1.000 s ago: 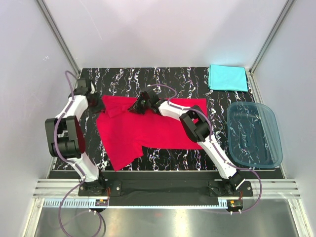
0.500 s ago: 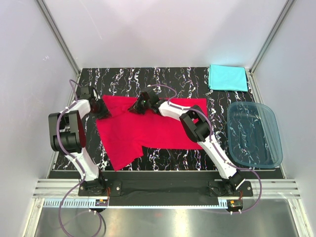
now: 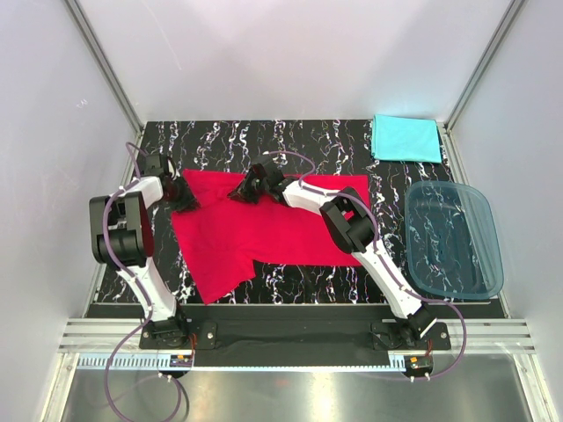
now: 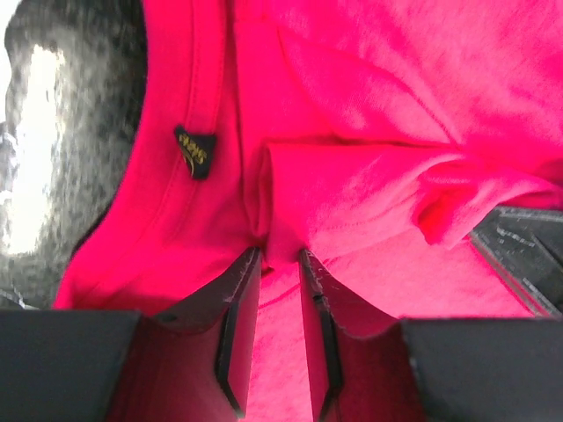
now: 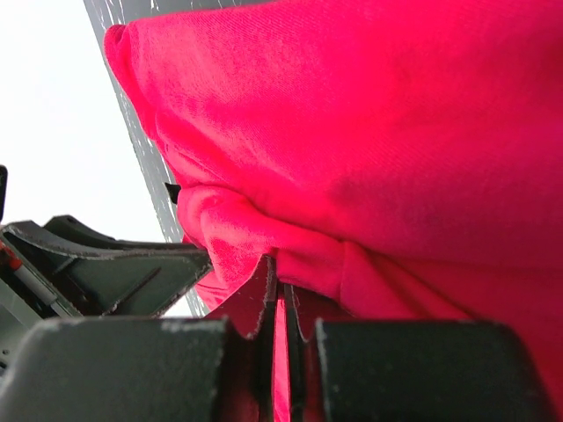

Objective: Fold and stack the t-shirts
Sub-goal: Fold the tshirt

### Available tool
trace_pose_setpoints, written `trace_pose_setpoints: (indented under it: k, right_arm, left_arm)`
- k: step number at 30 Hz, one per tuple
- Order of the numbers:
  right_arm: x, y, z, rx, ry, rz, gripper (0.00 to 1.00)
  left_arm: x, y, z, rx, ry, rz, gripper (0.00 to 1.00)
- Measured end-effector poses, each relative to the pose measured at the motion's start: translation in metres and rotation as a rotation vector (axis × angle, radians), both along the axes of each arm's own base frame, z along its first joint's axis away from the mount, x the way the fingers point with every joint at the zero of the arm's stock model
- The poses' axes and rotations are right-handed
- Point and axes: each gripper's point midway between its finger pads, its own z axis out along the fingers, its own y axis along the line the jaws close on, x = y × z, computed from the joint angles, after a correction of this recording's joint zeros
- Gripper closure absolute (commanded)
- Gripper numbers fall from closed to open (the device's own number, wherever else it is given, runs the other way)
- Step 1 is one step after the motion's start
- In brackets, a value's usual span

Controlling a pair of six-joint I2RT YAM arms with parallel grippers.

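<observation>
Closest to the arm bases, the red t-shirt [image 3: 264, 230] lies spread out on the black marbled table [image 3: 290, 141], left of the middle. One corner of it hangs down toward the near edge. Off to the right, well apart from it, sits the see-through blue tub [image 3: 453, 239].

Both arms reach out to the far edge of the red t-shirt, where the cloth is bunched up. The left gripper [image 3: 182, 195] is at the far left corner. Its wrist view shows the fingers [image 4: 236, 308] drawn in close with a raised fold of red cloth between them, but it's not a pinch yet. A little black label [image 4: 194, 151] sits on the collar band just beyond that fold.

The right gripper [image 3: 242, 192] is near it along the same edge. Its fingers [image 5: 262, 294] are pressed nearly together, with just a thin sliver of red fabric clamped in the gap.

Way at the back, in the far right corner, the turquoise t-shirt [image 3: 405, 139] lies folded flat into a neat rectangle.
</observation>
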Motion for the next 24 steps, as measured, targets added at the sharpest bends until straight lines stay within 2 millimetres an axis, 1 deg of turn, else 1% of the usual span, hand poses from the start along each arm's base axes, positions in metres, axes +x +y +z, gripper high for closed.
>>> trace_pose_setpoints:
  k: [4, 6, 9, 10, 11, 12, 13, 21, 24]
  right_arm:
    - [0.000, 0.000, 0.000, 0.001, 0.002, -0.001, 1.00]
    - [0.000, 0.000, 0.000, 0.000, 0.002, -0.001, 1.00]
    - [0.000, 0.000, 0.000, 0.000, 0.002, -0.001, 1.00]
    - [0.000, 0.000, 0.000, 0.000, 0.003, -0.001, 1.00]
    - [0.000, 0.000, 0.000, 0.000, 0.003, -0.001, 1.00]
    - [0.000, 0.000, 0.000, 0.000, 0.003, -0.001, 1.00]
    - [0.000, 0.000, 0.000, 0.000, 0.003, -0.001, 1.00]
    - [0.000, 0.000, 0.000, 0.000, 0.003, -0.002, 1.00]
    - [0.000, 0.000, 0.000, 0.000, 0.004, -0.002, 1.00]
  left_arm:
    - [0.007, 0.000, 0.000, -0.008, -0.006, -0.004, 0.73]
    - [0.009, -0.001, 0.000, -0.010, -0.007, -0.004, 0.78]
    - [0.010, -0.001, 0.000, -0.012, -0.007, -0.004, 0.81]
    - [0.010, -0.001, -0.001, -0.013, -0.006, -0.005, 0.80]
    - [0.010, -0.001, -0.001, -0.013, -0.006, -0.005, 0.77]
    - [0.010, -0.001, -0.001, -0.013, -0.005, -0.005, 0.70]
    - [0.011, -0.001, -0.001, -0.012, -0.006, -0.006, 0.70]
    - [0.011, 0.004, 0.002, 0.012, -0.001, 0.018, 0.72]
    - [0.010, 0.005, 0.008, 0.014, -0.014, 0.030, 0.72]
